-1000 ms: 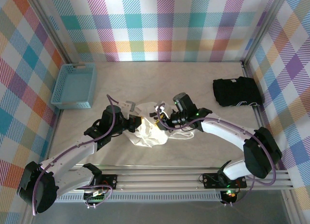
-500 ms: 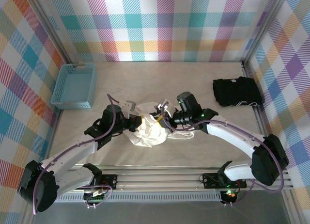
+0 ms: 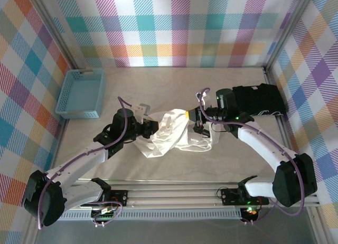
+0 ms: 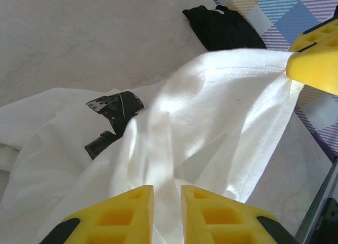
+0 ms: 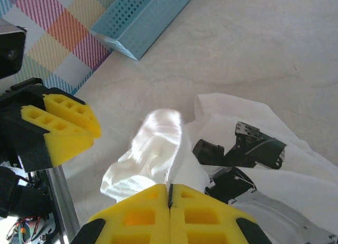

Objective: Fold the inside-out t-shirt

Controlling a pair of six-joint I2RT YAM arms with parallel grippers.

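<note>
The white inside-out t-shirt lies bunched mid-table, with one part stretched up to the right. My right gripper is shut on that raised edge; in the right wrist view the cloth runs out of the closed jaws. My left gripper is at the shirt's left end. Its fingers stand a narrow gap apart with the fabric running through the gap. The right gripper's yellow finger pinches the hem at the upper right of the left wrist view.
A blue basket stands at the back left, also seen in the right wrist view. A black folded garment lies at the back right, just behind the right arm. Checked walls close in the table.
The right gripper has pulled right and back, drawing the shirt out into a longer stretched band. The left gripper's jaws have parted slightly; its arm has barely moved.
</note>
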